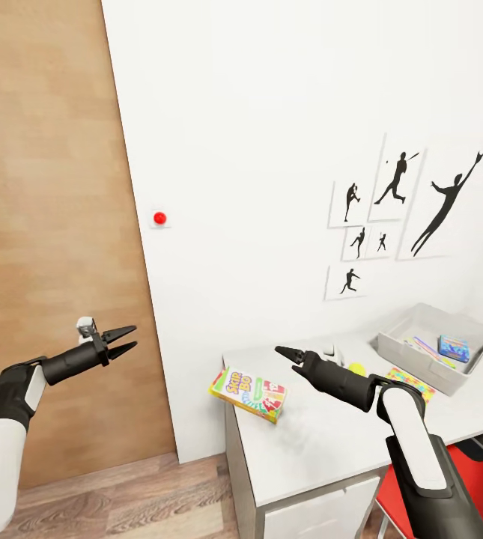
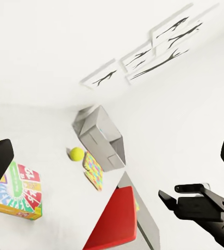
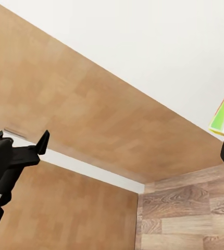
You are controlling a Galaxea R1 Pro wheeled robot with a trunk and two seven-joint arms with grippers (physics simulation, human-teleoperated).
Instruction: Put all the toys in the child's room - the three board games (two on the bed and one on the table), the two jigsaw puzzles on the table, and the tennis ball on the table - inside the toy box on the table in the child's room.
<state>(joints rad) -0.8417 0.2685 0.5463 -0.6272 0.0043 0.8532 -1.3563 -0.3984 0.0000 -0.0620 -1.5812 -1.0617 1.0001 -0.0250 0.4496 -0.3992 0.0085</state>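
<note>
Board game [image 1: 249, 394]: a colourful printed box, tilted over the desk's [image 1: 323, 449] far left corner just off your right end effector [image 1: 282, 352], which looks wide open and empty. Further along the white desk, the tennis ball [image 1: 356, 368] and 1 jigsaw puzzle [image 1: 412, 382] lie just beside the grey toy box [image 1: 434, 344], which already has flat colourful pieces inside. Your left end effector [image 1: 124, 339] hangs released, fingers apart, well left of the desk in front of the wood panel [image 1: 46, 187].

White wall [image 1: 271, 112], wood-plank floor [image 1: 121, 501]
</note>
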